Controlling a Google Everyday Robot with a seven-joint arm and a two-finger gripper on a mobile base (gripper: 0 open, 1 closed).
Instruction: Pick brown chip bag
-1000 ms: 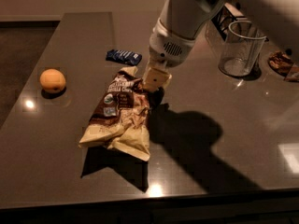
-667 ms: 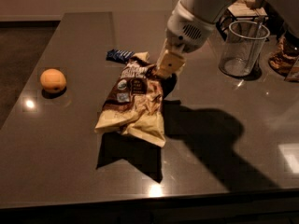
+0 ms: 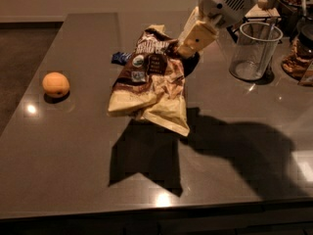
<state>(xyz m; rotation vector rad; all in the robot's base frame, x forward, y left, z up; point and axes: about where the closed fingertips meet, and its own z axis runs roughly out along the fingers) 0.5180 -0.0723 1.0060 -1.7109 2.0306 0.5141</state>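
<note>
A broad shadow is cast on the counter [image 3: 73,170] beneath the brown chip bag [image 3: 151,82], which is judged to be hung clear of the surface, sagging because it is held by its upper right edge alone; the claw [image 3: 187,52] is clenched on that edge, above the counter's middle. The clear cup [image 3: 255,50], the orange fruit [image 3: 55,84] and the small blue wrapper [image 3: 119,58] are set apart from the grasp, so the lift is likely unhindered.
</note>
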